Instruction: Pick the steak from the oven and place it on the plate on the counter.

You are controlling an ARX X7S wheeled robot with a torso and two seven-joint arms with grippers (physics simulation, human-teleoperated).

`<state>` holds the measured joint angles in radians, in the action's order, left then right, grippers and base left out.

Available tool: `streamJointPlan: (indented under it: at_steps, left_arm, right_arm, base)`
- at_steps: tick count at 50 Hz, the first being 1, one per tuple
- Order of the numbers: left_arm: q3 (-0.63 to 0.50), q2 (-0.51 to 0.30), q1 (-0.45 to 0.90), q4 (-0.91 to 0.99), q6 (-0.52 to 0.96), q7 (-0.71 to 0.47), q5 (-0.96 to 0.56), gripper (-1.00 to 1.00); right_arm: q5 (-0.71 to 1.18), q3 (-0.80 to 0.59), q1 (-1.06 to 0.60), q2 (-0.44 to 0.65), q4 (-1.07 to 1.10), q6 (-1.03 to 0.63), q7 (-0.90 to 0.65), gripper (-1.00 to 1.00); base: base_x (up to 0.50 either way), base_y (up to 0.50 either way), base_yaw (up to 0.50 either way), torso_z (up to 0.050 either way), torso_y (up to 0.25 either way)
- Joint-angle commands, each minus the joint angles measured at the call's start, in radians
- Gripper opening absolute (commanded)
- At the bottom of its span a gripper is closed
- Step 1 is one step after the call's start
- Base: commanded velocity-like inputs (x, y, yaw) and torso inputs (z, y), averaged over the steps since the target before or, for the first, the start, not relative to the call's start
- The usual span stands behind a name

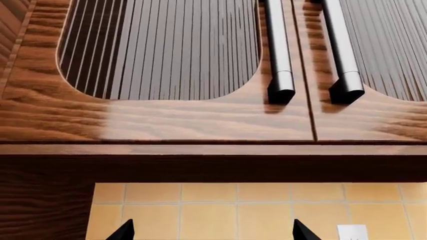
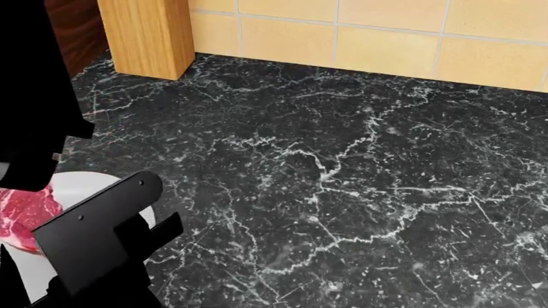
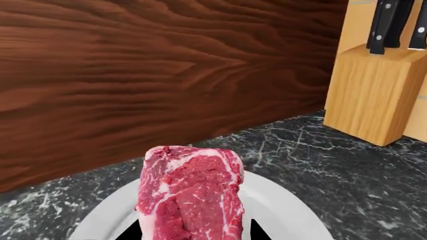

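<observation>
From the left wrist camera, only the wooden cabinet doors (image 1: pixel 173 75) with ribbed dark panels, two metal handles (image 1: pixel 280 55) and a tiled wall (image 1: pixel 233 210) show. The left gripper (image 1: pixel 212 231) shows just two dark tips set wide apart with nothing between them, so its fingers (image 1: pixel 123 231) are released and idle.

From the head camera, the steak (image 2: pixel 25 215) is over the plate (image 2: pixel 86 189), which sits near the left edge of the counter (image 2: pixel 342 179). The right arm (image 2: pixel 94 244) covers much of the plate. A wooden block (image 2: pixel 150 35) stands at the back left corner, well clear.

From the right wrist camera, the steak (image 3: pixel 190 195) stands up between the fingers (image 3: pixel 253 231) of the right gripper (image 3: pixel 193 232), which appear clenched on it, directly above the white plate (image 3: pixel 287 210). Whether it touches the plate I cannot tell. The knife block (image 3: pixel 373 85) and a wood panel (image 3: pixel 133 75) stand behind, neither obstructing.

The carry looks done; what remains is to let go and pull the arm away.
</observation>
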<state>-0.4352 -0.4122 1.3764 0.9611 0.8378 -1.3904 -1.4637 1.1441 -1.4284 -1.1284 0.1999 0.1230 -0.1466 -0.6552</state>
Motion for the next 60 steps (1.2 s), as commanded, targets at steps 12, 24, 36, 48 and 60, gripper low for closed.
streamJointPlan:
  at_steps: [12,24,36,48,60]
  left_arm:
    - [-0.003,-0.004,-0.004,0.004,-0.011,0.001,0.005,1.00]
    - [-0.007,-0.010,0.008,-0.004,-0.009,0.002,0.002,1.00]
    - [-0.013,-0.008,-0.008,-0.001,-0.015,0.012,0.019,1.00]
    - [-0.014,-0.014,-0.024,0.004,-0.023,0.018,0.029,1.00]
    - [-0.014,-0.022,-0.043,0.005,-0.032,0.037,0.051,1.00]
  right_arm:
    - [-0.005,0.017,-0.091,-0.008,0.068,-0.092,-0.063,-1.00]
    - [-0.001,0.022,-0.067,-0.001,0.042,-0.073,-0.041,-1.00]
    - [0.012,0.029,-0.051,-0.014,-0.006,-0.061,-0.008,-1.00]
    - [0.002,0.036,-0.054,-0.061,-0.149,-0.041,0.072,-1.00]
    - [0.003,0.041,-0.073,-0.086,-0.179,-0.045,0.091,-1.00]
  base:
    - [0.00,0.00,0.00,0.000,0.001]
    - [0.00,0.00,0.00,0.001,0.000]
    - [0.00,0.00,0.00,0.000,0.000]
    - [0.00,0.00,0.00,0.000,0.001]
    - [0.00,0.00,0.00,0.000,0.000]
